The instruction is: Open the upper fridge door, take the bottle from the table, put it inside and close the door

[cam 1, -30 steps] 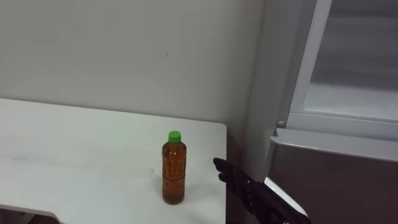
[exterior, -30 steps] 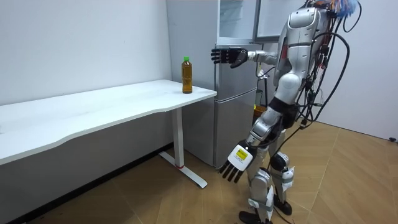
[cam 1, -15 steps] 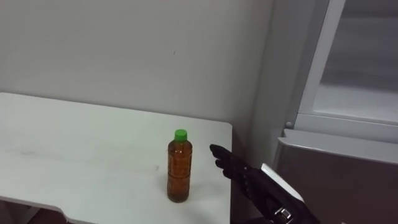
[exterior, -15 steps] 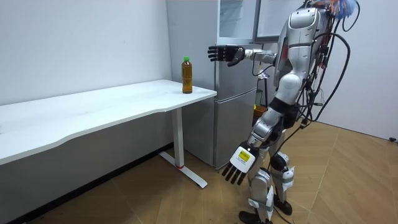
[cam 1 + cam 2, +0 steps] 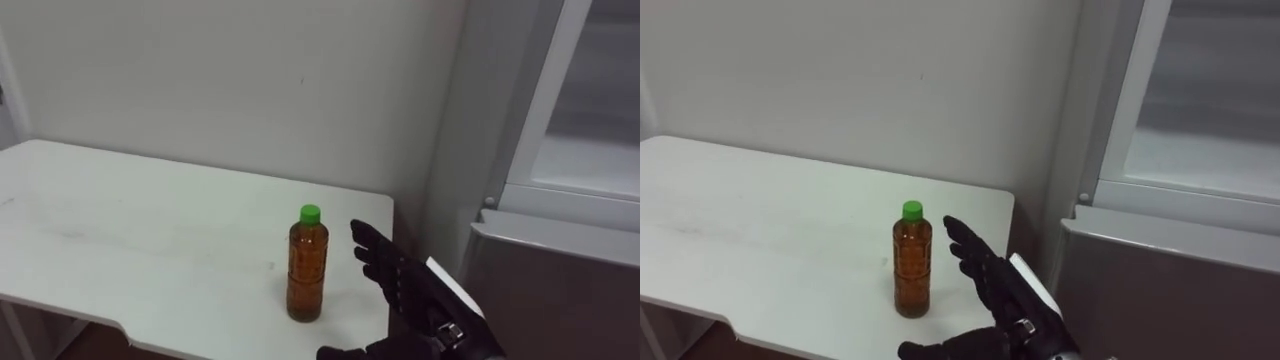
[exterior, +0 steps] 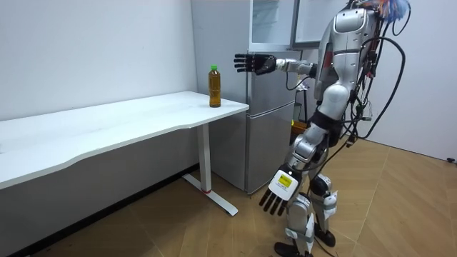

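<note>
A brown bottle (image 5: 307, 265) with a green cap stands upright near the right end of the white table (image 5: 150, 250). My right hand (image 5: 395, 275) is stretched out just to the bottle's right, fingers straight and spread, a small gap off it. In the room view the bottle (image 6: 213, 86) stands at the table's end and the right hand (image 6: 250, 63) hovers slightly above and beside it. My left hand (image 6: 278, 194) hangs low by my leg with straight fingers. The upper fridge (image 5: 590, 150) stands open at the right.
The grey fridge body (image 6: 271, 114) stands right beside the table's end, its lower door (image 5: 540, 290) shut. A white wall (image 5: 250, 80) runs behind the table. I stand on the wooden floor (image 6: 214, 228) facing the table end and fridge.
My right hand has moved closer to the bottle, toward the room view's left. The eye view has shifted, so the bottle sits further right in it. The left hand has swung a little.
</note>
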Motion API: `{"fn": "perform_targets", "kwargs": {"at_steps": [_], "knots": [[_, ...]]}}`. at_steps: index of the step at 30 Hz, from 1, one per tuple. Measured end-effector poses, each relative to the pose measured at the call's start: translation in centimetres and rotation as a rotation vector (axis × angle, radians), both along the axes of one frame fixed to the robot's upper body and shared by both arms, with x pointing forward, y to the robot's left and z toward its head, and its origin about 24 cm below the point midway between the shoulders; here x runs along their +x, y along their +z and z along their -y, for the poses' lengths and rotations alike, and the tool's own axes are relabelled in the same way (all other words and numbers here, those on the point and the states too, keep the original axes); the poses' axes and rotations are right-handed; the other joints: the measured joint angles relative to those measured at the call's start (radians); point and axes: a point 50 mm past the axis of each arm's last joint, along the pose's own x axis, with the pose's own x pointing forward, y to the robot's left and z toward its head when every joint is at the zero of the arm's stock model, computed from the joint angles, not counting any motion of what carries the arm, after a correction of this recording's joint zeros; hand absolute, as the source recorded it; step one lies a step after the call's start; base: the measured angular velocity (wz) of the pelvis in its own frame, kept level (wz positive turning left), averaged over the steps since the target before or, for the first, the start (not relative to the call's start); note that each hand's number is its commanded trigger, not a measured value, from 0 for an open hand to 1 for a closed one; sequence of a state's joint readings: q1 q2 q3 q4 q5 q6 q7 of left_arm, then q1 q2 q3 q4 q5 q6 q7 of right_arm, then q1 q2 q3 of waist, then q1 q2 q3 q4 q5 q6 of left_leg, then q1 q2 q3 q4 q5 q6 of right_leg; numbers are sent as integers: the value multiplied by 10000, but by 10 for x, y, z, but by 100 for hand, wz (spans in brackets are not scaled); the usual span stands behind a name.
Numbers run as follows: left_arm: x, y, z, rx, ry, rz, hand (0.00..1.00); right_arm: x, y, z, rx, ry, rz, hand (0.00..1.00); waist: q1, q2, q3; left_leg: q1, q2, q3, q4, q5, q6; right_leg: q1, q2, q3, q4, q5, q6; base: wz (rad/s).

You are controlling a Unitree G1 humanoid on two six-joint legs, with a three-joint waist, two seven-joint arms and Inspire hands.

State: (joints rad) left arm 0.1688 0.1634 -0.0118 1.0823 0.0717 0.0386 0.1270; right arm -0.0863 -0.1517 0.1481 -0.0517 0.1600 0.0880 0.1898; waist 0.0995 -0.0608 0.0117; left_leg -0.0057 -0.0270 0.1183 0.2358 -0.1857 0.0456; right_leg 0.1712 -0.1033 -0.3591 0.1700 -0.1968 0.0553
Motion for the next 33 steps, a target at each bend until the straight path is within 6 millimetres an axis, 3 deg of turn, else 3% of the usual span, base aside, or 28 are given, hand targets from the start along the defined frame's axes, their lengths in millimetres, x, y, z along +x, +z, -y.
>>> {"fn": "perform_targets", "kwargs": {"at_steps": [10, 14, 17, 20, 33], "knots": [[-11, -2, 4, 82, 52, -319, 0, 11, -16, 5, 922, -1245, -881, 0, 170, 72, 15, -237, -82, -409, 49, 52, 11, -5, 3, -366, 0, 8, 13, 15], [-12, -3, 8, 36, 101, -449, 0, 11, -25, -1, 924, -1451, -1249, 0, 191, 192, -24, -356, -105, -434, 53, 65, 23, -96, -3, -409, -4, 8, 14, 4], [-8, -4, 13, 42, 106, -337, 0, 9, -35, -3, 759, -1640, -1669, 0, 169, 302, -4, -439, -147, -501, 55, 89, 48, -152, -26, -436, -8, 8, 14, 6], [0, -3, 14, 31, -29, -121, 0, 10, -36, -1, 717, -1964, -1703, 0, 159, 394, -59, -683, -191, -570, 61, 162, 73, -351, -54, -535, -9, 8, 15, 10], [8, -2, 20, 66, -220, 170, 0, 15, -38, -1, 723, -2812, -1724, 0, 201, 490, -45, -789, -217, -642, -1, 356, 71, -460, -76, -583, -1, 8, 15, 2]]}}
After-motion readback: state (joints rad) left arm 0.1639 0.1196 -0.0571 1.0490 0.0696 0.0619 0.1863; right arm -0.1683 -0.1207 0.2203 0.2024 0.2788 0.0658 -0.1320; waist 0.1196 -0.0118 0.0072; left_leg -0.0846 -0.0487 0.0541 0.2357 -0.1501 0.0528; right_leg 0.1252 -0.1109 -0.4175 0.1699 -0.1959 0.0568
